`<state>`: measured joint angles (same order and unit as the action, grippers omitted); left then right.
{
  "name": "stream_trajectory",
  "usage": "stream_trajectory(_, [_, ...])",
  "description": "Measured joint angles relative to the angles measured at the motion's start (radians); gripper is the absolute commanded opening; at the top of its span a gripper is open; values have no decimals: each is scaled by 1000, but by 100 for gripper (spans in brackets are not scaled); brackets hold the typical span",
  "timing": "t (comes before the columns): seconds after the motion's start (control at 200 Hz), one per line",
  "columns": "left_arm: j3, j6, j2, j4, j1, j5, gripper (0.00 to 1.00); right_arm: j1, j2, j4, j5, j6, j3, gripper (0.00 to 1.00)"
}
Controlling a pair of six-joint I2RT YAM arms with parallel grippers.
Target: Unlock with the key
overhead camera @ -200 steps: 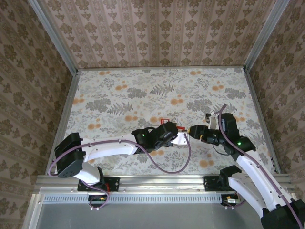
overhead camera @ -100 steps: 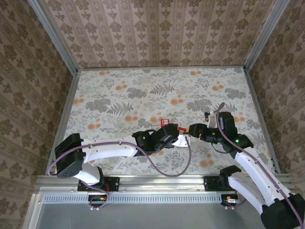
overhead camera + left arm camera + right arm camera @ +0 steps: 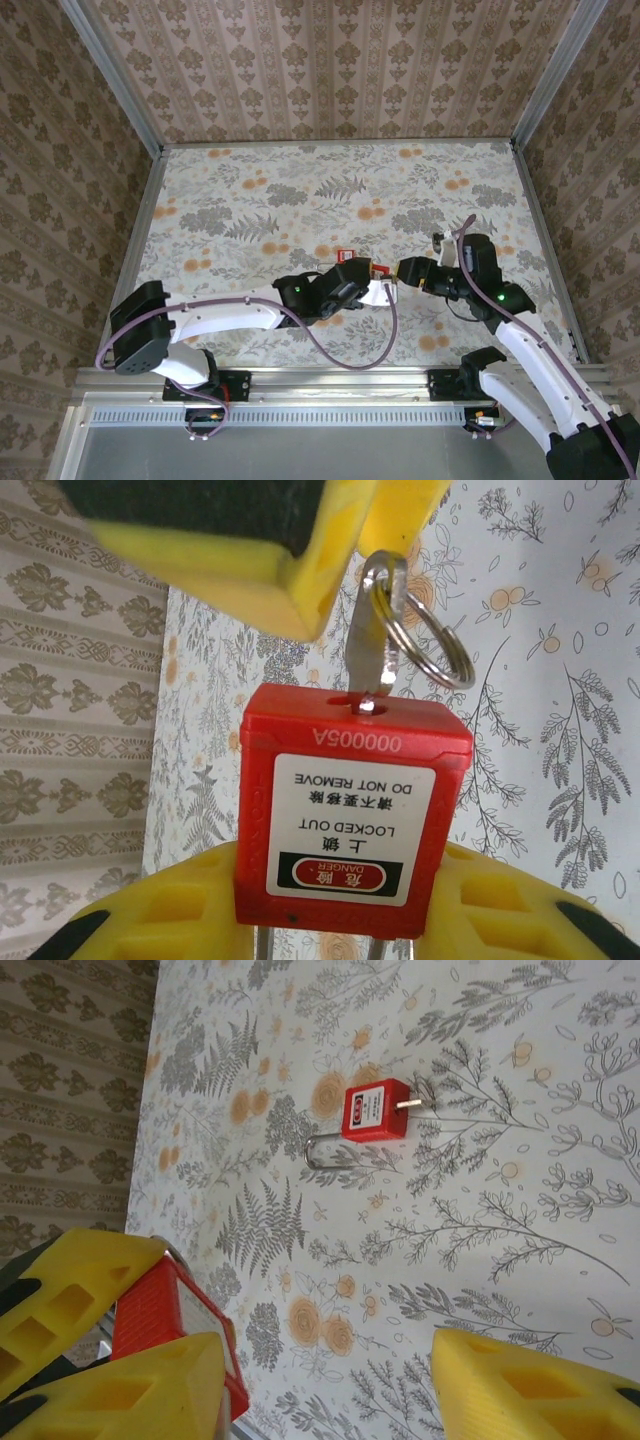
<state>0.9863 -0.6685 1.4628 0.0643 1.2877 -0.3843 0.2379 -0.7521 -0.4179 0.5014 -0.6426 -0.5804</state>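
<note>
Looking around the work, we find a second red padlock (image 3: 375, 1110) lying flat on the floral-patterned tabletop (image 3: 300, 190), just beside the two meeting grippers. The left gripper (image 3: 372, 286) clamps the red plastic padlock (image 3: 355, 800) with its white warning label, over the near part of the table. A silver metal key (image 3: 370, 630) on a split ring (image 3: 428, 645) sits in its keyhole. The right gripper (image 3: 403, 271) has its jaws spread. One of its yellow fingers (image 3: 230, 550) crowds the key's head, and we cannot tell whether it touches. Against a second ago, both grippers sit almost where they were. The right wrist view gives us the spare lock's thin shackle, a mere red patch from overhead. The left wrist view lets us read the label.
</note>
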Motion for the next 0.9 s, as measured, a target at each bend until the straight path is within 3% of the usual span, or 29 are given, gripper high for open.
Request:
stream_trajectory(0.21, [0,60,-24,39,-26,48,11,-55,25,56,64,-51,8,61])
stream_trajectory(0.415, [-47,44,-24,-56,-7,-20,9,-74,46,261,117,-315,140,73])
stream_trajectory(0.655, [-154,-151,8,-361,29,-174,9,-74,82,382,164,-534,204,87])
stream_trajectory(0.9, [-217,-414,120,-727,43,-282,9,-73,45,502,256,-596,204,86])
